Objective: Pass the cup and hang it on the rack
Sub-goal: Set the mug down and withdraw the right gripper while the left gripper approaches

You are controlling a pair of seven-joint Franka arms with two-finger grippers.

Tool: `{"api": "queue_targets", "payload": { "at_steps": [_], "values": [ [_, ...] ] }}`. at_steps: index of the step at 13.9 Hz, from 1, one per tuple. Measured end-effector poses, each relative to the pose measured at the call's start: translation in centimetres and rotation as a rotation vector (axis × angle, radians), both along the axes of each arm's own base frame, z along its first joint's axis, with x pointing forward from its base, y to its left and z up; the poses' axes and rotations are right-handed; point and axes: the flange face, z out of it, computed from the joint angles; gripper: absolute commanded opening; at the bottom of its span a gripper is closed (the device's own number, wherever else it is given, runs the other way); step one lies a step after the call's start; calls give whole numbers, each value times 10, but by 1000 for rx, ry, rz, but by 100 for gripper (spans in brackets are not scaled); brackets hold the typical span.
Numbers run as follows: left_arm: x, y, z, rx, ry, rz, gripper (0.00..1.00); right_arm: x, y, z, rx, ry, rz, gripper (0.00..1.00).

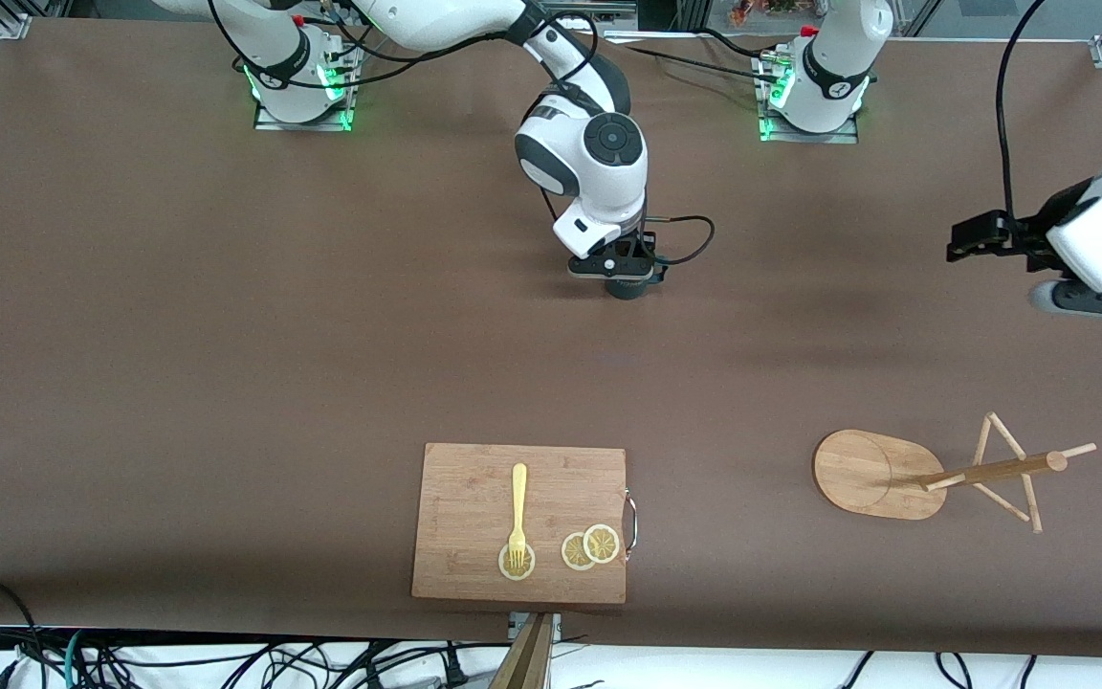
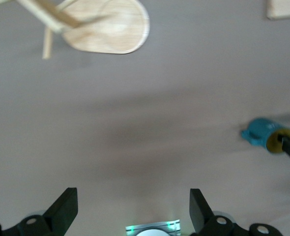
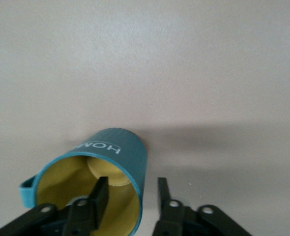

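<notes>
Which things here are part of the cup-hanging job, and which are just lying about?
Part of the job:
- cup, straddled by the right tool
- rack
- left tool, open and waiting

Lying about:
- cutting board
- fork
- lemon slices

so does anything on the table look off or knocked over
No: the rack stands upright, toward the left arm's end of the table. Its oval base faces the front camera, and its post rises toward it, with the pegs sticking out. The cup stands mid-table, its wall between the right gripper's parted fingers.

White-and-grey arms [image 1: 582,153], black cables, green base lights.
</notes>
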Motion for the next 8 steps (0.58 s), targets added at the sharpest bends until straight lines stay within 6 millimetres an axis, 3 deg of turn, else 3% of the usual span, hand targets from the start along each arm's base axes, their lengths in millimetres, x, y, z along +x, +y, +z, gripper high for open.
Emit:
{"api": "queue_targets", "payload": {
  "at_steps": [3, 4, 6, 8],
  "values": [
    [-2, -12, -6, -115, 5, -201, 100, 23, -1, 54, -7, -8, -24, 64],
    [-3, -13, -13, -148, 13, -290, 100, 35, -8, 74, 0, -16, -41, 70],
    [-7, -17, -35, -218, 48, -494, 100, 72, -40, 116, 14, -32, -66, 100],
    [-15, -25, -67, -328, 91, -625, 100, 113, -91, 153, 20, -20, -15, 100]
  ]
}}
